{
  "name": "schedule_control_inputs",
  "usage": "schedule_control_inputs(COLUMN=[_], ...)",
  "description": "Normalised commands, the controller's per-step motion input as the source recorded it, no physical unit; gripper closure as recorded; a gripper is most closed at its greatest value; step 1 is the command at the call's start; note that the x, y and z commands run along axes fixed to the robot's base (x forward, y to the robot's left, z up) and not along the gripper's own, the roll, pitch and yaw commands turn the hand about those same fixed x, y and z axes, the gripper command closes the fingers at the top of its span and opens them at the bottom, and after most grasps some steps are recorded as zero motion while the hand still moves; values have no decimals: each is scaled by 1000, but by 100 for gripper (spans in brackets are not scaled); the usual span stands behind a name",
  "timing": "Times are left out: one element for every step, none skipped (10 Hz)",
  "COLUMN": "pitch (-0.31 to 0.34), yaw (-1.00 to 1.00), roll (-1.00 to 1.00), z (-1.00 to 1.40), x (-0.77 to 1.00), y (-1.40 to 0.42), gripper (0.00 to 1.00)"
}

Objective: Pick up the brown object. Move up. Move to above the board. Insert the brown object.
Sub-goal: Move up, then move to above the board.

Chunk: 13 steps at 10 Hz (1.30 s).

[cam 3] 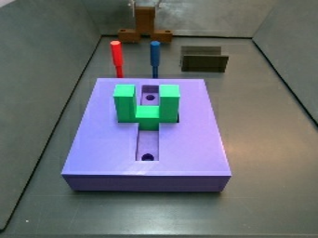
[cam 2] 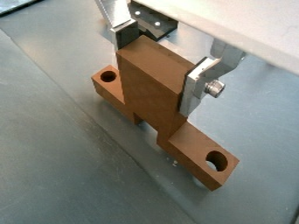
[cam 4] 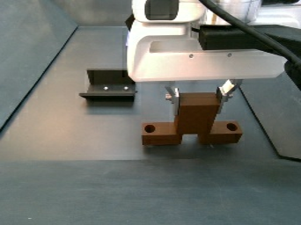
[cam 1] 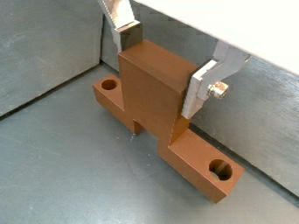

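so from the left in a side view we see the fixture on the floor, then our gripper with its jaws closed on the upright stem of the brown object, whose crosspiece rests on the floor. the board lies well apart. we judge the shallow hold could let it tilt when lifted, spoiling insertion.

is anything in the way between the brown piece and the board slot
The tool has its fingers on either side of the brown object, far behind the board. A red peg and a blue peg stand upright between them, so a low path looks risky; lifting first should clear both.
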Motion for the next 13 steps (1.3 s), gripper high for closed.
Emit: schedule_control_inputs(pitch=[0,-31,22,28,0,-3,32,11,63,86,73,63,188], yaw=[0,12,13,11,0,-6,5,5,4,0,5,3,-110], roll=[0,14,31,54,0,-19,8,20,-9,5,11,0,-41], z=[833,885,621,308,1400,1400,1400,1400,889,523,267,201,139], x=[0,57,4,30,0,-5,-63,3,29,34,43,34,120], y=[0,52,40,12,0,-1,-9,-8,4,9,-4,-4,-1400], gripper=[100,100,100,100,100,100,100,100,100,100,100,100,100])
